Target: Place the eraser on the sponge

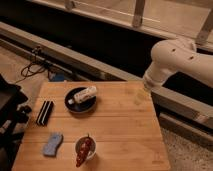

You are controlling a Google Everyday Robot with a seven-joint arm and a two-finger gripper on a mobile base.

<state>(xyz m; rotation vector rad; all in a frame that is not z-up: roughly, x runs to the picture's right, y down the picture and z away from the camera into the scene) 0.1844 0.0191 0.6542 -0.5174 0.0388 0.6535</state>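
Eraser (pixel 45 112) lies flat on the wooden table (pixel 125 130), close to the left edge, and you see its pale stripes running along its length. It touches nothing and nothing holds it. Nearer to you, on the same left side, lies the sponge (pixel 52 144), a blue-grey pad with wavy outline; it is near the eraser but apart from it, with a strip of bare wood between the two, and its top is free. To the right of the eraser stands a round black dish (pixel 82 107), and a white bottle (pixel 83 94) lies on its side across the dish, the narrow end pointing to the left. At the front of the table, just right of the sponge, you find a small bowl (pixel 93 147) with a long red object (pixel 84 150) in it, which reaches out over the bowl's front rim. The white arm (pixel 175 57) comes in from the right and bends down toward the back right corner of the table. The gripper (pixel 146 85) is at the low end of this arm, above that corner, well apart from the eraser and from the sponge. If the gripper is open or closed, you cannot tell from this view, and you cannot see anything held in it.
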